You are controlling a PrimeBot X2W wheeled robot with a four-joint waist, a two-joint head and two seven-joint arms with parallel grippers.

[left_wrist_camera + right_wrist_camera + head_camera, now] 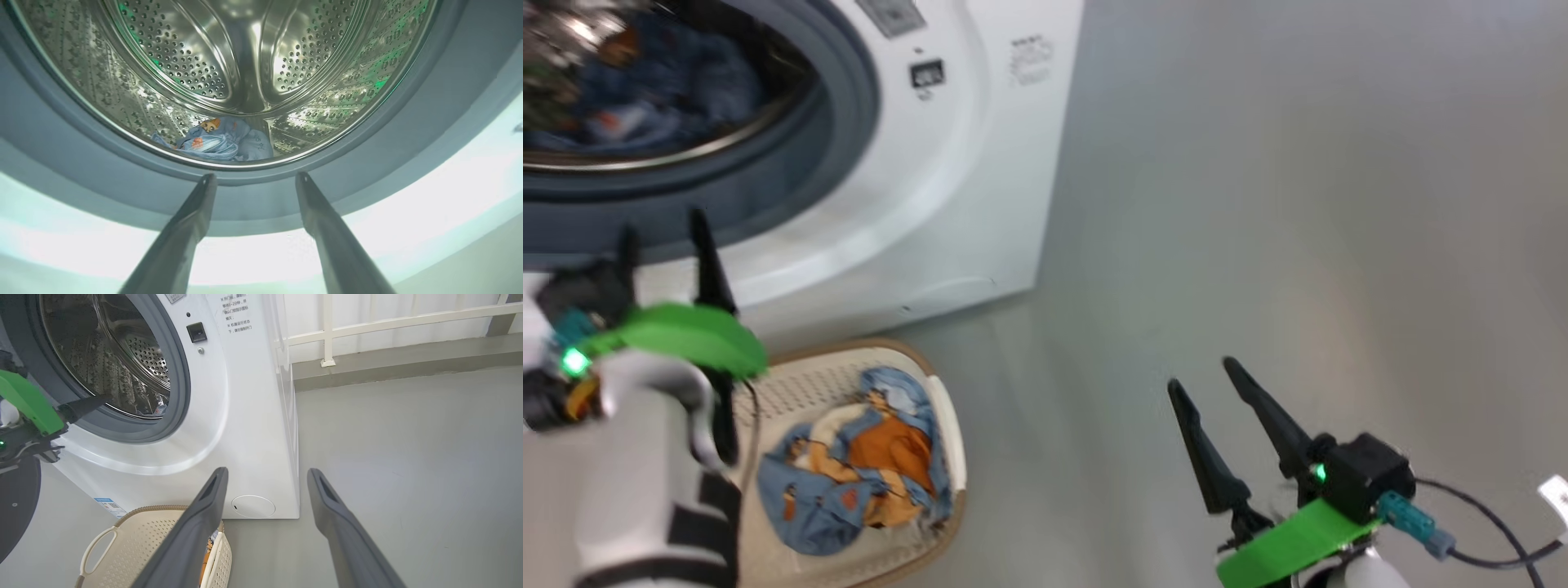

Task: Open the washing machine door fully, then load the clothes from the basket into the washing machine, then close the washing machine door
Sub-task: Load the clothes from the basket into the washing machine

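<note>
The washing machine (980, 163) stands open at the upper left, with its grey gasket and steel drum (184, 61) exposed. A blue printed garment (220, 141) lies at the bottom of the drum. More of the clothes (849, 465), light blue with orange figures, sit in the basket (952, 441) on the floor before the machine. My left gripper (662, 229) hangs open and empty just below the drum's mouth, above the basket. My right gripper (1202, 376) is open and empty over bare floor to the right. The door's black rim (16, 506) shows swung aside at the right wrist view's left edge.
Grey floor (1298, 204) spreads to the right of the machine. A white railing (327, 330) and a low step run along the back wall. A black cable (1486, 523) trails from my right wrist. The basket (122, 547) sits close against the machine's front.
</note>
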